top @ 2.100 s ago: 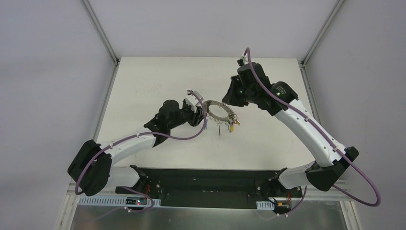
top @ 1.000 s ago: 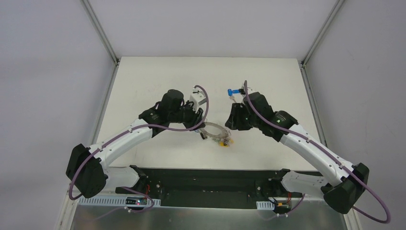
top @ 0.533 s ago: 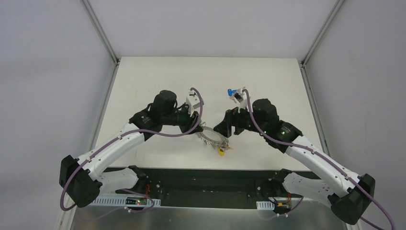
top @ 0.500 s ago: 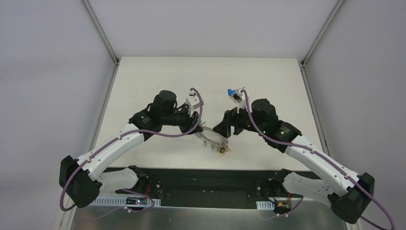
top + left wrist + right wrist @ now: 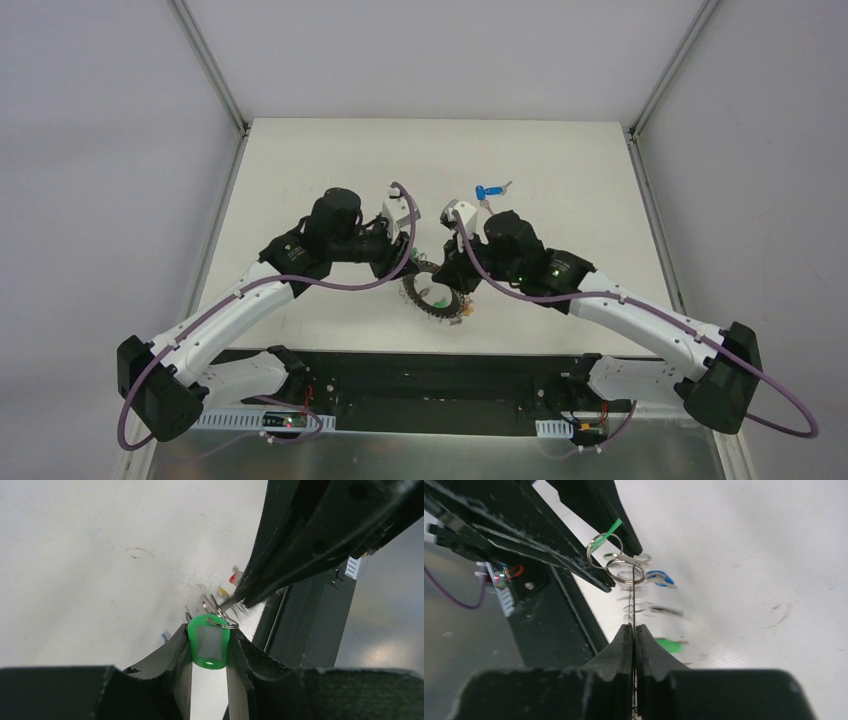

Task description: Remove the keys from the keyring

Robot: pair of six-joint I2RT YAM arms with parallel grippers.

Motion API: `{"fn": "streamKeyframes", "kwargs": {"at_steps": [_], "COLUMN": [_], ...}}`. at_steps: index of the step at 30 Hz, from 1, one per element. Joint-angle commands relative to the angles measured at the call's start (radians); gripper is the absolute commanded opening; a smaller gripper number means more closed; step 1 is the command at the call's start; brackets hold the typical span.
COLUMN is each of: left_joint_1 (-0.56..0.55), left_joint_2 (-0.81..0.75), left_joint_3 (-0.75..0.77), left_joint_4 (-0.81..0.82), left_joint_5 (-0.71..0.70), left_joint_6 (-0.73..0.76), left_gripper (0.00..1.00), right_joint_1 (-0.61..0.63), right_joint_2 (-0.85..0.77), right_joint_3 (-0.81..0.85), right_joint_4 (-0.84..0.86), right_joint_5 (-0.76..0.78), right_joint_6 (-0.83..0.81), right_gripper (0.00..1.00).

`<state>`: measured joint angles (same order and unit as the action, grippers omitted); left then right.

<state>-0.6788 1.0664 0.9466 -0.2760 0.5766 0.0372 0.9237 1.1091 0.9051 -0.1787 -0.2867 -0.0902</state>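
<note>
My left gripper (image 5: pixel 209 631) is shut on the green plastic head of a key (image 5: pixel 209 647). A small split ring (image 5: pixel 221 623) links that head to the keyring. My right gripper (image 5: pixel 633 627) is shut on the keyring (image 5: pixel 634 600), a thin grey hoop seen edge-on here. From above, the keyring (image 5: pixel 434 303) hangs between my left gripper (image 5: pixel 405 276) and my right gripper (image 5: pixel 446 286), near the table's front. Blurred keys hang on it, one blue (image 5: pixel 659 577) and one green (image 5: pixel 669 645). A loose blue key (image 5: pixel 490 190) lies on the table further back.
The black base rail (image 5: pixel 440 375) runs along the table's near edge, just below the keyring. My right gripper's dark fingers (image 5: pixel 300 540) fill the upper right of the left wrist view. My left gripper's fingers (image 5: pixel 589 510) fill the upper left of the right wrist view.
Both grippers have moved toward the near edge and closer together, bringing the keyring along. The right arm swung left and down. The loose blue key stayed at the back.
</note>
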Motion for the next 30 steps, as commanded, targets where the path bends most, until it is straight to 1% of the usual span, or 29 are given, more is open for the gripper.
{"fn": "streamKeyframes", "kwargs": {"at_steps": [1,4,7,9,11,13,16,18,20,22,25,28,30], "left_joint_1": [0.004,0.004,0.004,0.004,0.004,0.005,0.004,0.004,0.005,0.004,0.005,0.004,0.004], "left_joint_2": [-0.032,-0.035,-0.035,-0.043,-0.062,-0.083,-0.11,-0.121,-0.133,-0.141,-0.151,-0.151,-0.153], "left_joint_3": [0.048,0.024,-0.015,-0.046,-0.079,-0.115,-0.167,-0.197,-0.219,-0.235,-0.271,-0.303,-0.328], "left_joint_4": [0.04,0.044,0.07,0.095,0.127,0.186,0.282,0.343,0.383,0.414,0.474,0.543,0.632], "left_joint_5": [0.006,-0.079,-0.091,-0.1,-0.114,-0.127,-0.12,-0.119,-0.124,-0.119,-0.113,-0.104,-0.1], "left_joint_6": [-0.01,-0.05,-0.117,-0.143,-0.164,-0.192,-0.231,-0.25,-0.26,-0.262,-0.266,-0.261,-0.259], "left_gripper": [0.0,0.0,0.03,0.07,0.09,0.19,0.44,0.53,0.56,0.59,0.62,0.63,0.63], "right_joint_1": [0.024,0.033,0.043,0.043,0.043,0.043,0.043,0.044,0.044,0.044,0.042,0.04,0.041], "right_joint_2": [0.051,0.037,-0.056,-0.134,-0.167,-0.164,-0.144,-0.145,-0.153,-0.154,-0.144,-0.132,-0.119], "right_joint_3": [0.117,0.119,0.033,-0.034,-0.054,-0.016,0.051,0.061,0.065,0.076,0.115,0.144,0.163], "right_joint_4": [-0.062,-0.077,0.052,0.16,0.204,0.143,0.059,0.058,0.059,0.075,0.077,0.076,0.076], "right_joint_5": [0.128,0.229,0.33,0.347,0.339,0.342,0.311,0.303,0.296,0.305,0.323,0.306,0.301], "right_joint_6": [-0.034,-0.087,-0.173,-0.272,-0.368,-0.463,-0.641,-0.744,-0.863,-0.938,-1.005,-1.053,-1.064], "right_gripper": [0.0,0.0,0.0,0.0,0.0,0.0,0.0,0.0,0.0,0.0,0.0,0.0,0.0]}}
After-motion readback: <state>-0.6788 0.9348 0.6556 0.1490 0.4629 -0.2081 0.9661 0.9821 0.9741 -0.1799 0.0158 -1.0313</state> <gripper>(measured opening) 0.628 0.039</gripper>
